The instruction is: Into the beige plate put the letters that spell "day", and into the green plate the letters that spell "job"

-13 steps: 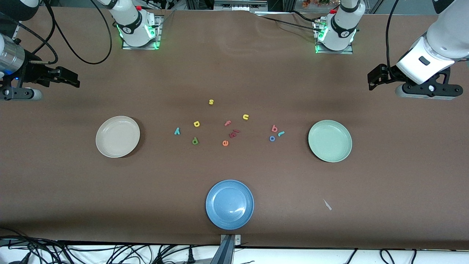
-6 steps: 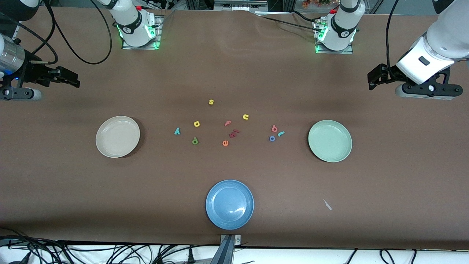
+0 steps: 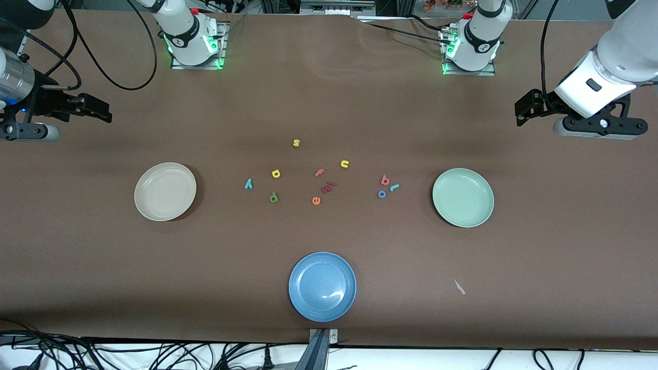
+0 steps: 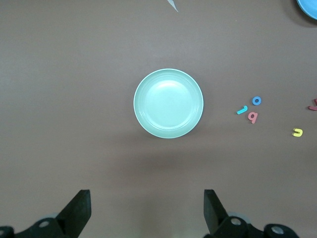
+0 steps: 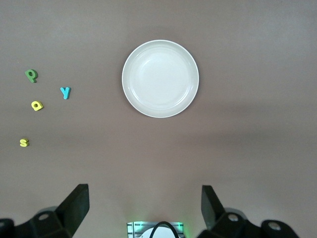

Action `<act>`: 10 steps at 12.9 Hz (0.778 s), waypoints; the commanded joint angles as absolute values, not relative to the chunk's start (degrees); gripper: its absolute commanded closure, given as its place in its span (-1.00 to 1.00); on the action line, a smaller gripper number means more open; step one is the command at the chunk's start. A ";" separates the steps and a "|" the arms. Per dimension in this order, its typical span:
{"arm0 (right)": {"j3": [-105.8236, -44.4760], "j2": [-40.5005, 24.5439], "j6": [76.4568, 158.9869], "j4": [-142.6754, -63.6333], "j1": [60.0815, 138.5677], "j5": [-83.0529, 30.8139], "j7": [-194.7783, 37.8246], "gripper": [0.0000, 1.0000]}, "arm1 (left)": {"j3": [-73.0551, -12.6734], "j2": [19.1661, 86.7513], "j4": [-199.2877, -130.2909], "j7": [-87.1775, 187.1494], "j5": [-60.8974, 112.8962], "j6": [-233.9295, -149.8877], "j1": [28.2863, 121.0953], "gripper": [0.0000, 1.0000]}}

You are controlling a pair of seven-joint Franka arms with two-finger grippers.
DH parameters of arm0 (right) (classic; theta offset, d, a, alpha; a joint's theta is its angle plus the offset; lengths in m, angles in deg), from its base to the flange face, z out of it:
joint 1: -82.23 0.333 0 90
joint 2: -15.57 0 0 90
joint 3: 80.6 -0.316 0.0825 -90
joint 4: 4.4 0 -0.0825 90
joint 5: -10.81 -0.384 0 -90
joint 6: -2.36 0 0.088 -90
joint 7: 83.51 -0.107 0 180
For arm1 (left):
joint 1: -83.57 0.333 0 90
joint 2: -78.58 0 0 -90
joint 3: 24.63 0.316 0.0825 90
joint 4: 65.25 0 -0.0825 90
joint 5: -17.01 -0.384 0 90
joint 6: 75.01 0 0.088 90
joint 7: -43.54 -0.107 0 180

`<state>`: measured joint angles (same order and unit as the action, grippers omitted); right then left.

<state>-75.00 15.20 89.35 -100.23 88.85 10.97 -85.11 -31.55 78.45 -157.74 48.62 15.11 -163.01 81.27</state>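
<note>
Nothing of the task is done yet, as far as one can judge. Going from near to far in the front view: the blue plate (image 3: 322, 286) sits at the lower centre of the frame, on the brown bench (image 3: 329, 246), and it has no part in the sorting. In the middle band, the beige plate (image 3: 165, 191) at the left of the frame and the green plate (image 3: 462, 197) at the right of the frame are both without any letter. Between them lie all the letters: the green d (image 3: 273, 197), the teal y (image 3: 249, 183) and the yellow a (image 3: 276, 173) in the left-centre; the blue o (image 3: 382, 193), the teal j (image 3: 394, 187) and the pink b (image 3: 385, 180) in the right-centre, close together. The orange e (image 3: 316, 200), pink f (image 3: 319, 172), yellow u (image 3: 344, 164) and yellow s (image 3: 296, 143) should stay where they are. Farther up, the right pincer (image 3: 97, 110) hovers at the upper left of the frame and the left pincer (image 3: 529, 107) at the upper right; both have the fingers spread wide and hold nothing. All six letters are left to move.
</note>
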 commanded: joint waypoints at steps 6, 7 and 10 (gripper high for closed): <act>-75.15 14.61 88.06 -98.79 88.47 10.64 -84.12 -1.00 | -30.87 78.41 -157.10 47.58 22.01 -162.28 81.98 -1.00; -75.15 14.61 88.06 -98.79 88.47 10.55 -84.12 -1.00 | -30.95 78.32 -157.10 47.23 22.10 -162.28 81.90 -1.00; -75.15 14.61 88.06 -98.88 88.47 10.55 -84.21 -1.00 | -32.09 76.13 -157.10 47.23 22.28 -162.20 80.23 -1.00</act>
<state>-75.00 15.17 89.23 -100.23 88.85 10.97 -85.10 -31.53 77.94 -157.86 48.46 20.82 -162.89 81.34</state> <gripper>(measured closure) 0.000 0.000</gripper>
